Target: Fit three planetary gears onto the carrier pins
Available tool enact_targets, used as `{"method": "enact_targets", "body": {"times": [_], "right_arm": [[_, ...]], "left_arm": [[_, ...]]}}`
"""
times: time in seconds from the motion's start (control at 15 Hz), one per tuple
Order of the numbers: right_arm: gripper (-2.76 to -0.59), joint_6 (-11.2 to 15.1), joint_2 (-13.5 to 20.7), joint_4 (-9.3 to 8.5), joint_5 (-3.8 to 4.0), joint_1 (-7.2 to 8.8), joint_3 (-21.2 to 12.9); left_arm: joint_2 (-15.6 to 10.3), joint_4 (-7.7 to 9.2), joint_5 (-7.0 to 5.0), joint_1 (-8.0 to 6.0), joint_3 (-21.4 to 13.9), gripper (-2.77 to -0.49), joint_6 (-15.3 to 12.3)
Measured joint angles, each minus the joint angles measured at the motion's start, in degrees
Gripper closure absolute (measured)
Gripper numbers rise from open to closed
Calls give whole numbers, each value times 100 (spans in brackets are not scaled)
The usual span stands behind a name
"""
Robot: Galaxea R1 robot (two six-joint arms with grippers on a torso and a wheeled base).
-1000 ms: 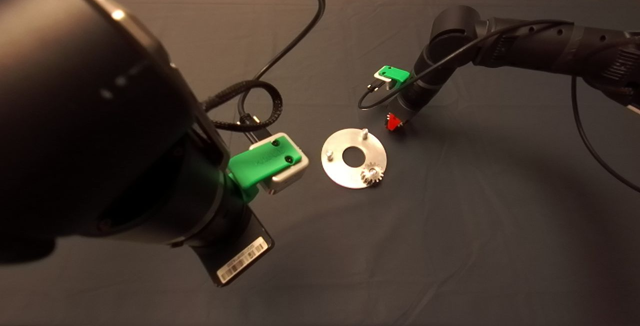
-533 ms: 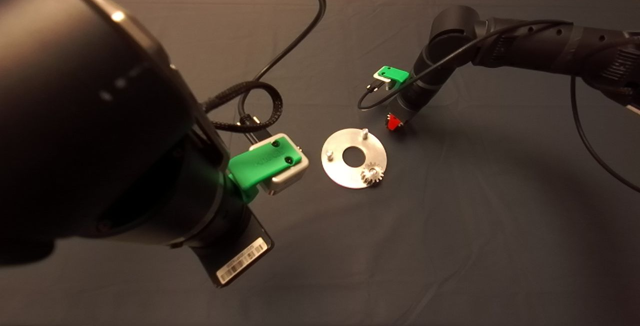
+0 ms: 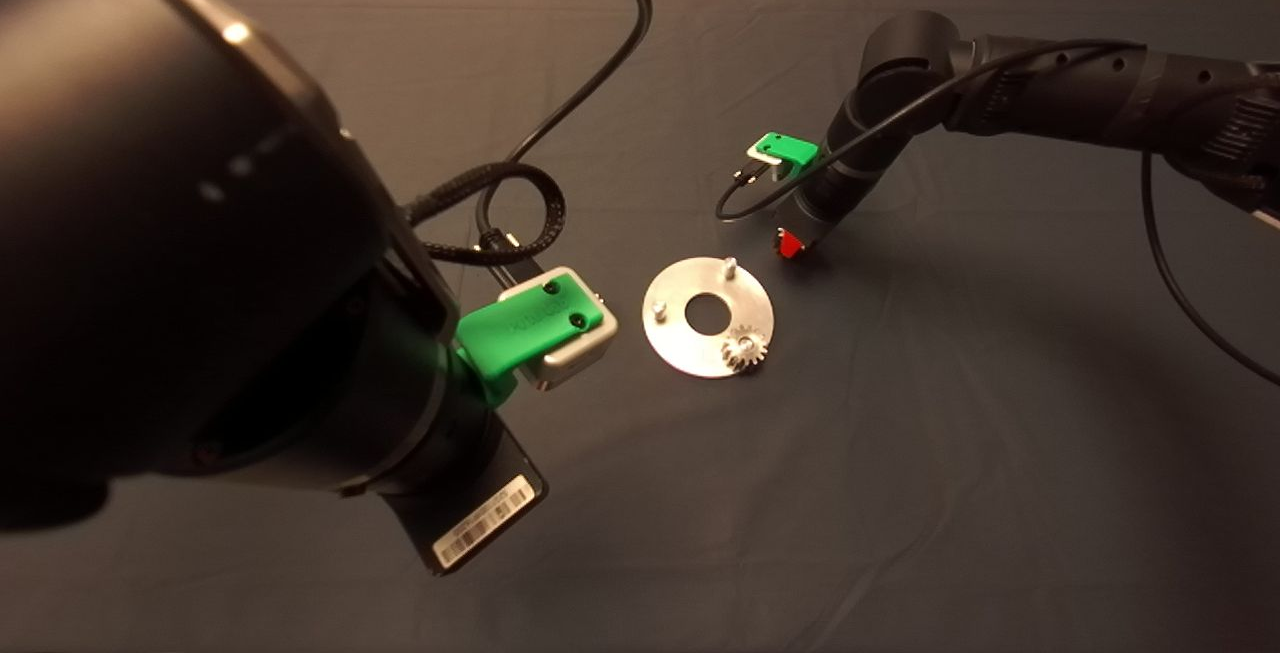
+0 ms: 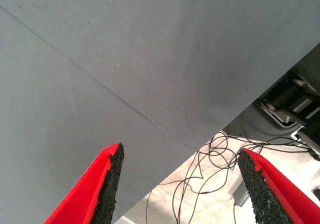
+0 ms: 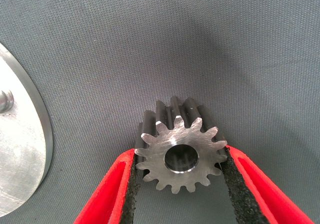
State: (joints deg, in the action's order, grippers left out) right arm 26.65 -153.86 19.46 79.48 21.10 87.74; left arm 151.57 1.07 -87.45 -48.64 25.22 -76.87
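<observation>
one silvery spur gear point(image 3: 745, 347) sat flat on the disc point(image 3: 680, 343), over the pin nearest the camera. two bare pins point(image 3: 658, 309) point(image 3: 731, 266) stood upright on the disc's left and far edges. a second gear point(image 5: 179, 151), bore showing, was pinched just beyond the disc's far-right rim.

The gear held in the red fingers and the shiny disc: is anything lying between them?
No. In the right wrist view only bare dark mat separates the gear, clamped in the right gripper, from the disc.
</observation>
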Motion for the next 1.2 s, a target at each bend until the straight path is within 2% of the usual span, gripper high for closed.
{"method": "enact_targets", "body": {"times": [1.2], "right_arm": [[-96,0,-28,0,23,0,2]], "left_arm": [[1,2,0,0,0,-162,0]]}}
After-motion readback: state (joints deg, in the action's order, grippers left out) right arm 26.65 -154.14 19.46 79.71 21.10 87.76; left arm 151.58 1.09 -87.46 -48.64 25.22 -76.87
